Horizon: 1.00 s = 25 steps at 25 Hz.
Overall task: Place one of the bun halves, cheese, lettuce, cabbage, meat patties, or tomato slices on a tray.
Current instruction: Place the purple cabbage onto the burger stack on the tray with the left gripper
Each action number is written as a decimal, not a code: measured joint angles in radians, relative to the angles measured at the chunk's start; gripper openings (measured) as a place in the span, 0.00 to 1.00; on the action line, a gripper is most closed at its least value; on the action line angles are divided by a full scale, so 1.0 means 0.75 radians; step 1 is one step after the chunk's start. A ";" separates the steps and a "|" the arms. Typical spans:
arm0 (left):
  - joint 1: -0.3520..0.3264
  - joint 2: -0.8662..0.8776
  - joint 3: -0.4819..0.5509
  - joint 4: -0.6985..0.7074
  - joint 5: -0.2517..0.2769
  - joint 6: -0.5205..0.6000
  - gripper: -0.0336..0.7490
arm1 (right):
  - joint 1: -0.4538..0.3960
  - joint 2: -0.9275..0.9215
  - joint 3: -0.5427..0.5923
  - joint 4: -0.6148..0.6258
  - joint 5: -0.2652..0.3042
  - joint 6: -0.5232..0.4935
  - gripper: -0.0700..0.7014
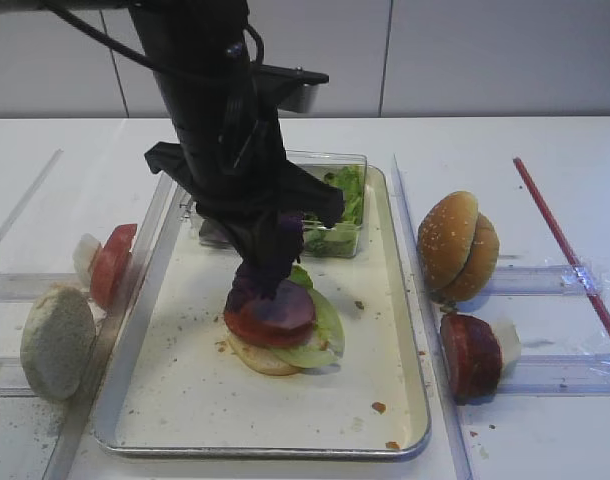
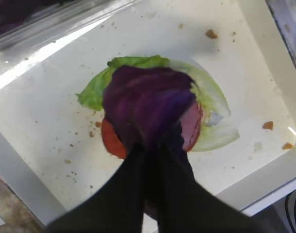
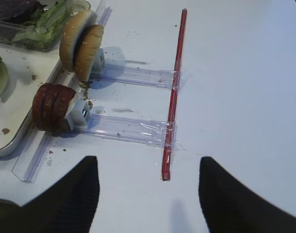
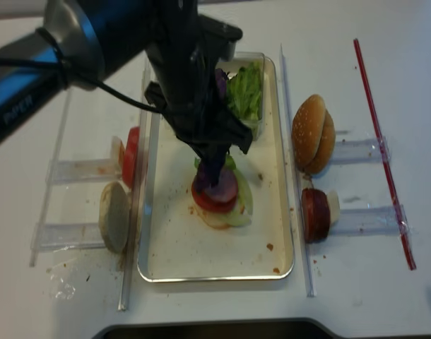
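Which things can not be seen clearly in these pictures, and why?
- Left pincer: its tips are buried in the cabbage in the left wrist view; the cabbage hides them in both high views.
- Bottom bun half: mostly covered by the lettuce and upper layers.
- Clear box: its left part is behind the arm.

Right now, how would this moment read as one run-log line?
left claw: shut on dark purple wavy cabbage | above burger stack | large silver metal tray | right claw: open, empty

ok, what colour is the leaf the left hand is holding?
Dark purple: it's the cabbage, pinched in the left hand over the stack. Clearest in the left wrist view.
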 joint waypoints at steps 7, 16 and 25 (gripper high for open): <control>0.000 0.084 0.000 0.000 -0.008 0.000 0.04 | 0.000 0.000 0.000 0.000 0.000 0.000 0.68; 0.000 0.107 0.000 -0.006 -0.010 0.006 0.04 | 0.000 0.000 0.000 0.000 0.000 0.000 0.68; -0.002 0.107 0.000 -0.050 -0.010 0.032 0.23 | 0.000 0.000 0.000 0.000 0.000 -0.003 0.68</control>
